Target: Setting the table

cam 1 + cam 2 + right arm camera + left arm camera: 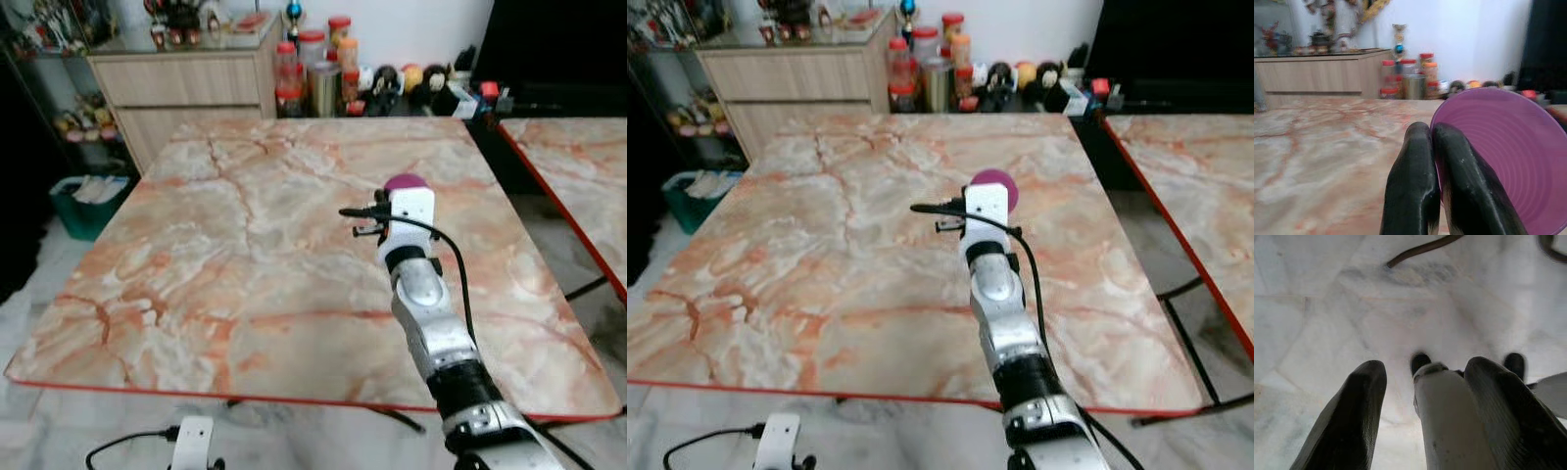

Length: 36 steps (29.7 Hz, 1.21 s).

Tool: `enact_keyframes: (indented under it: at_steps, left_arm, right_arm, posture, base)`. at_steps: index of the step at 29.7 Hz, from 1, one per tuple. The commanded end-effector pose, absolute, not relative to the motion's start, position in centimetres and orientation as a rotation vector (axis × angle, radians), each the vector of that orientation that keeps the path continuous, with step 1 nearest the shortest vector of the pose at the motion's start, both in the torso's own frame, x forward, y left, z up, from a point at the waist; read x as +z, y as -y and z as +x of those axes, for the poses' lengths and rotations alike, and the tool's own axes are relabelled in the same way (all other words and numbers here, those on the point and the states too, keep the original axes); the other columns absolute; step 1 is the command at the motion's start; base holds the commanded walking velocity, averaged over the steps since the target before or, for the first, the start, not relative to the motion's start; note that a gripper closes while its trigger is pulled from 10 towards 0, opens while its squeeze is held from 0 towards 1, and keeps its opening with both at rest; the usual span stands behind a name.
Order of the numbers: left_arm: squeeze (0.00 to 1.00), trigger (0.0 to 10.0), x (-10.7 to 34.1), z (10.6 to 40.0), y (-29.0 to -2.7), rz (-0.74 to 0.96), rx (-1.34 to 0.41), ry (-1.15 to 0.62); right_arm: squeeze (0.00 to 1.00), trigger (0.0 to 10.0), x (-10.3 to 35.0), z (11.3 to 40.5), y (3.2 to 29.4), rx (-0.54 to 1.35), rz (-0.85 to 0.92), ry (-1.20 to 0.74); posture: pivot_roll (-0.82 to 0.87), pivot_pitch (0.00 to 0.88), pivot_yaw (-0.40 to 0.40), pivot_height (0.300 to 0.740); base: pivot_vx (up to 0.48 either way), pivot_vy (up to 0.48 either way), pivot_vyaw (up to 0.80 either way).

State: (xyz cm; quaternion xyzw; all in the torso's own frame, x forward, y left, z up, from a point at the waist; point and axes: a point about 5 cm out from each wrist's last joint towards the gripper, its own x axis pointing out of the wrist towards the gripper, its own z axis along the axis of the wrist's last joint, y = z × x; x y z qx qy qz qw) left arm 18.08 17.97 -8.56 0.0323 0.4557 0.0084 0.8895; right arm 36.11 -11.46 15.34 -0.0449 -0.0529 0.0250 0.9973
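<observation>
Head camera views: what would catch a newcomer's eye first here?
The right gripper, reaching out over the big marble-patterned table, pinches the rim of a purple bowl above the tabletop. Beyond the table's far edge stands a cluster of red-lidded jars beside a wooden cabinet. The left gripper hangs over pale floor.

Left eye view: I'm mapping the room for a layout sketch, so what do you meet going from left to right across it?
Green bin → wooden cabinet → red-lidded jars → purple bowl held in the right pincer → second marble table.
</observation>
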Motion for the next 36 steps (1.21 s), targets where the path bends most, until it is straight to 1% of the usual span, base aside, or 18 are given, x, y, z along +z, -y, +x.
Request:
enact_keyframes:
  at_steps: [1,17,27,31,36]
  left_arm:
    - [0.0,10.0,-8.58,17.94,-18.43,0.081,0.029,-0.952]
    - [0.0,10.0,-8.6,17.95,-18.31,0.079,0.027,-0.954]
    - [0.0,10.0,-8.63,17.89,-18.26,0.084,0.019,-0.956]
    - [0.0,10.0,-8.61,17.92,-18.27,0.084,0.016,-0.955]
    - [0.0,10.0,-8.59,17.96,-18.3,0.084,0.015,-0.954]
  right_arm:
    - [0.0,10.0,16.14,36.27,11.09,0.056,-0.086,0.134]
    - [0.0,10.0,16.19,36.47,11.04,0.06,-0.091,0.127]
    - [0.0,10.0,15.68,36.42,11.64,0.043,-0.149,0.102]
    - [0.0,10.0,15.69,36.43,11.7,0.037,-0.123,0.104]
    - [0.0,10.0,15.85,36.5,11.71,0.036,-0.118,0.111]
  posture:
    - [-0.03,0.0,0.018,0.74]
    - [-0.03,0.0,0.018,0.74]
    - [-0.04,0.0,0.019,0.74]
    - [-0.04,0.0,0.018,0.74]
    - [-0.03,0.0,0.018,0.74]
  base:
    - [0.0,-0.315,0.0]
    - [0.0,-0.409,0.0]
    - [0.0,-0.432,0.0]
    - [0.0,-0.426,0.48]
    - [0.0,-0.416,0.0]
